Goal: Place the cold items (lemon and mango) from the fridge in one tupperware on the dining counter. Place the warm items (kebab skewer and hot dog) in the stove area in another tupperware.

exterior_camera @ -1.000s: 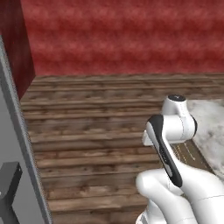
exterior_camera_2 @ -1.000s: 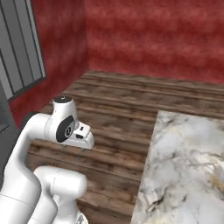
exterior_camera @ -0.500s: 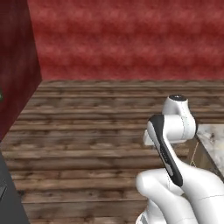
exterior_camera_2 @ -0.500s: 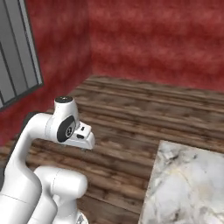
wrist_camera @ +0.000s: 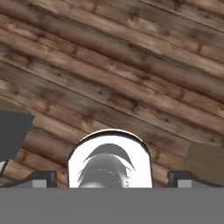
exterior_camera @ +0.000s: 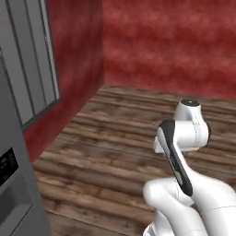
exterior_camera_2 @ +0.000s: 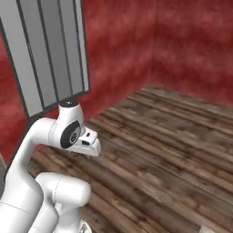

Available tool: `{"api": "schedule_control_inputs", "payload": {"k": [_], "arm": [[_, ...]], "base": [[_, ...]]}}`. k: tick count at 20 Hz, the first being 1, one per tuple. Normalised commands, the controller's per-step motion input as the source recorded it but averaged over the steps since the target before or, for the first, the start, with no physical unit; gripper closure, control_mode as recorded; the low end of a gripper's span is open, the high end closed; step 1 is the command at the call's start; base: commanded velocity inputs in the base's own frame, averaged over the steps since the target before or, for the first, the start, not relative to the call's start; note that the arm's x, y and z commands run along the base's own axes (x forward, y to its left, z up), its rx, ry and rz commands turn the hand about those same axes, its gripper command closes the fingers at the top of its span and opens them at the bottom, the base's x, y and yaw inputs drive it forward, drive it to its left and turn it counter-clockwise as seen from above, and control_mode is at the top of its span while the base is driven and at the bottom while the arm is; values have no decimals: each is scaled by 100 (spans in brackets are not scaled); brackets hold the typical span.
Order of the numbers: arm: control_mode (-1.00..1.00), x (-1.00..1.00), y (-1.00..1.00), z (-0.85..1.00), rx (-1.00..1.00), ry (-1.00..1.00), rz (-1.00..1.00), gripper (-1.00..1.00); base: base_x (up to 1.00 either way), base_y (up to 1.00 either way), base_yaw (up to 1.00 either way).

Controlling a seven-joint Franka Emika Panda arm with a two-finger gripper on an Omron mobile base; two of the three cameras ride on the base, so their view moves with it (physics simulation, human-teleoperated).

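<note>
1. The step in hand looks like travel toward the fridge: the arm [exterior_camera: 184,138] is folded up over the base, working on nothing, and no lemon, mango, skewer, hot dog or tupperware can be found in these pictures.
2. The gripper [wrist_camera: 111,177] points down at bare floor [wrist_camera: 131,78]; its two dark fingertips [wrist_camera: 41,178] sit far apart at 7 and 5 o'clock of the hand view, jaws wide and empty.
3. A grey slatted window is on the red wall at 10 o'clock in the right base view, and a tall grey unit, probably the fridge, stands along the 9 o'clock edge of the left base view [exterior_camera: 27,60].
4. The next move calls for squaring the base to that grey front, then reaching for a door edge; no handle is clear yet.
5. Materials: the floor is dark, rough-grained wooden planks; the walls [exterior_camera: 170,41] are mottled red; the grey unit is flat, smooth; the window has vertical ribs; the arm is glossy white, rounded, with dark joints.
</note>
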Motion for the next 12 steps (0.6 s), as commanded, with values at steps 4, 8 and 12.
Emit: {"api": "schedule_control_inputs", "payload": {"k": [4, 8, 12], "arm": [[100, 0, 0, 0, 0, 0, 0, -100], [100, 0, 0, 0, 0, 0, 0, -100], [100, 0, 0, 0, 0, 0, 0, -100]], "base": [[57, -4, 70], [8, 0, 64], [-12, -2, 48]]}}
